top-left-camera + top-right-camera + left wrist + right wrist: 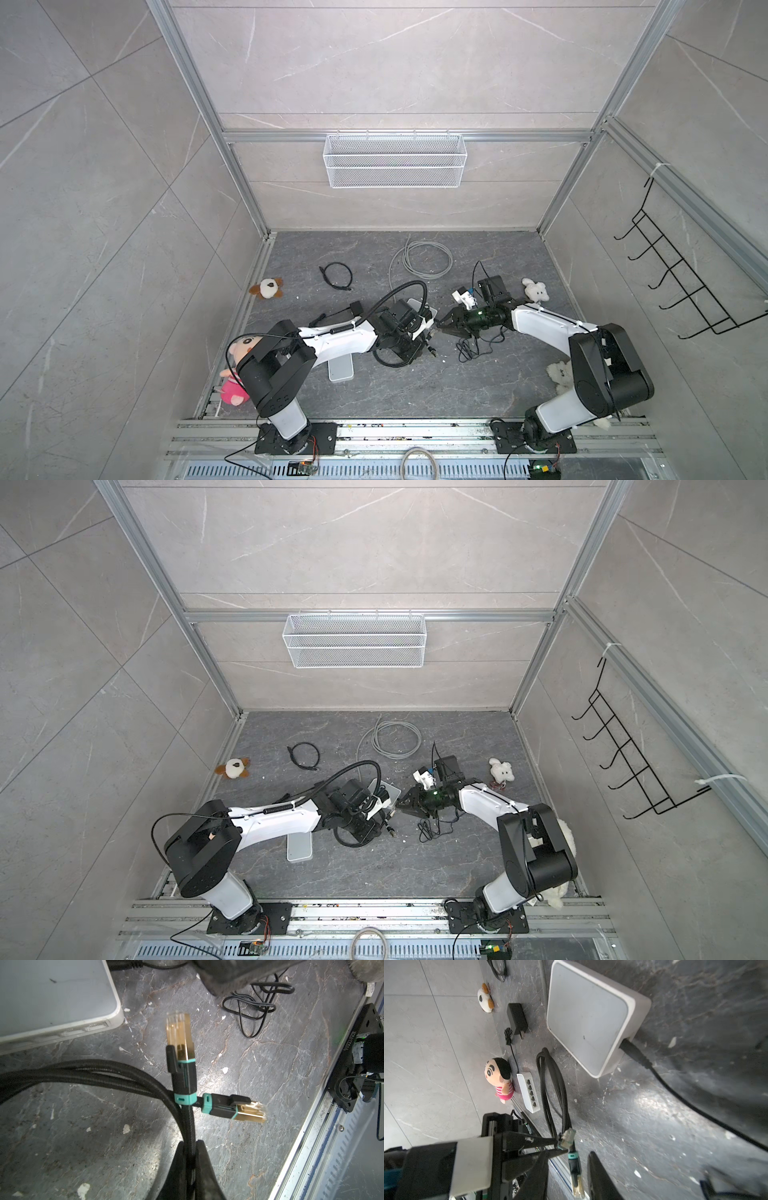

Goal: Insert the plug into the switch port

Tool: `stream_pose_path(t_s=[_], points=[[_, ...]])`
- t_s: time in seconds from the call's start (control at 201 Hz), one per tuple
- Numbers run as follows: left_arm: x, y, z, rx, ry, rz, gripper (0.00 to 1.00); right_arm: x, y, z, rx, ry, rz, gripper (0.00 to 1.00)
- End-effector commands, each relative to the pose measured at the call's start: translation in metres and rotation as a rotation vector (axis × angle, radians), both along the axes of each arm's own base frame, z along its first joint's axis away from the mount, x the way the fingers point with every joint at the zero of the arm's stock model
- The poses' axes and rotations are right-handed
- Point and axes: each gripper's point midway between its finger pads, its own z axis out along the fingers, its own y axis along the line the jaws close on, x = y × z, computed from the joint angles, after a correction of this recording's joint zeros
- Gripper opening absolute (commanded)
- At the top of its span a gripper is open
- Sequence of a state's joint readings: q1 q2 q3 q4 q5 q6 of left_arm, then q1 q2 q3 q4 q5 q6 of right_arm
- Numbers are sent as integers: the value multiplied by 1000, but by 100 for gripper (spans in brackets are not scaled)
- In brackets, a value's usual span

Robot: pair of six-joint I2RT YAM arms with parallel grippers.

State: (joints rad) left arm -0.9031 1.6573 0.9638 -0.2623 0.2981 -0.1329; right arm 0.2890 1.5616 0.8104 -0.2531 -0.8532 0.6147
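My left gripper (192,1144) is shut on a black braided cable (188,1122), a little behind its gold plug (179,1043) with teal bands. A second plug (239,1108) of the same kind lies crossed behind it. In the right wrist view a plug (576,1176) stands between the fingers of my open right gripper (569,1153), with a gap on each side. The left fingertips (558,1144) reach in beside it. The white switch (528,1093) lies further off with its row of ports showing, partly under the left arm in both top views (340,368) (299,848).
A white square box (591,1016) with a black lead sits close by. A thin black cord (473,347), a grey cable coil (428,257), a black cable loop (337,276), a black adapter (517,1017) and plush toys (268,288) (536,290) (500,1078) lie around.
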Motion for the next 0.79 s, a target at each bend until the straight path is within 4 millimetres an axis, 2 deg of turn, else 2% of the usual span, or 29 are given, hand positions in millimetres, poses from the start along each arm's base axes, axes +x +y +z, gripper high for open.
stream_pose_path(t_s=[0.0,0.219,0.538,0.582,0.632,0.682,0.786], points=[[6,-11,18,-49,-29,-33,6,-2,6,-8,2,39,-6,33],[7,-11,19,-52,-31,-32,7,2,14,-16,-10,53,-5,29],[10,-7,14,-34,-44,-11,8,-7,15,-21,-9,64,17,6],[11,-6,13,-30,-46,-4,12,-9,15,-20,-3,61,16,4],[14,-2,11,-23,-38,28,23,-10,15,-20,0,63,12,3],[19,1,11,-46,-31,66,29,-10,14,-19,1,62,7,2],[28,2,26,-161,-14,144,39,-9,16,-16,23,52,-8,2]])
